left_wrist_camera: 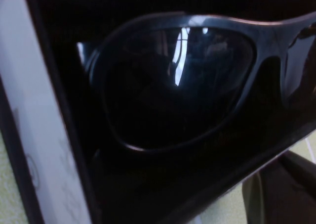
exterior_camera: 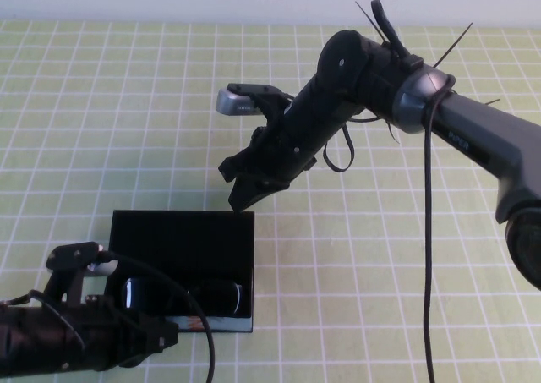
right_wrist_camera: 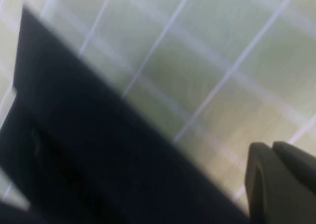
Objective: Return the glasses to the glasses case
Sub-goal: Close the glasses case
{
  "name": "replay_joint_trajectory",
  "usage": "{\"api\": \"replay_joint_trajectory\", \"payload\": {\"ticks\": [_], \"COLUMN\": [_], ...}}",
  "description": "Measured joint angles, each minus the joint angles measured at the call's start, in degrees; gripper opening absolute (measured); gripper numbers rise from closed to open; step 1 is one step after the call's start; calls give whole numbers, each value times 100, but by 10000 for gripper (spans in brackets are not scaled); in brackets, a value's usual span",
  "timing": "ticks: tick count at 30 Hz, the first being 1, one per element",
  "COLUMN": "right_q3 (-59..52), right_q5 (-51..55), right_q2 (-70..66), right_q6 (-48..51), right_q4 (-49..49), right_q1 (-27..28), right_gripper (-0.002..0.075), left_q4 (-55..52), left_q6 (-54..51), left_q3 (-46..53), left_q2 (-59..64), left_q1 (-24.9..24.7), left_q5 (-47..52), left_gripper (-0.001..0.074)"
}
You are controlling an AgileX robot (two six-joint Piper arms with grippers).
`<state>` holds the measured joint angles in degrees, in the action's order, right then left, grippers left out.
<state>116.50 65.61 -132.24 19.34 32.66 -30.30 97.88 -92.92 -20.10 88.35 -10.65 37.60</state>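
Glasses (exterior_camera: 182,295) inside open glasses case (exterior_camera: 184,241), left pincer (exterior_camera: 165,336) beside, right pincer (exterior_camera: 241,199) above

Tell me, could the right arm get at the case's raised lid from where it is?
Probably yes. The right gripper, fingers shut, hangs just behind the top edge of the open glasses case, nothing between them. The glasses lie inside; the left gripper sits at the case's front.
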Motion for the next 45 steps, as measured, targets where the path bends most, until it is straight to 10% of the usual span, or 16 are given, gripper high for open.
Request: {"api": "replay_joint_trajectory", "payload": {"ticks": [27, 45], "right_q3": [-659, -1544], "right_q5": [415, 419], "right_q2": [764, 900], "right_q6": [-122, -135], "right_q4": [143, -104], "right_q1": [-740, -1037], "right_gripper": [-11, -11], "left_q4": [9, -3590], "left_q6": [-73, 3930], "left_q3": [0, 12], "left_q2": [-39, -3973], "left_q1": [0, 0], "left_q5": [-97, -96], "left_gripper": [-3, -3]}}
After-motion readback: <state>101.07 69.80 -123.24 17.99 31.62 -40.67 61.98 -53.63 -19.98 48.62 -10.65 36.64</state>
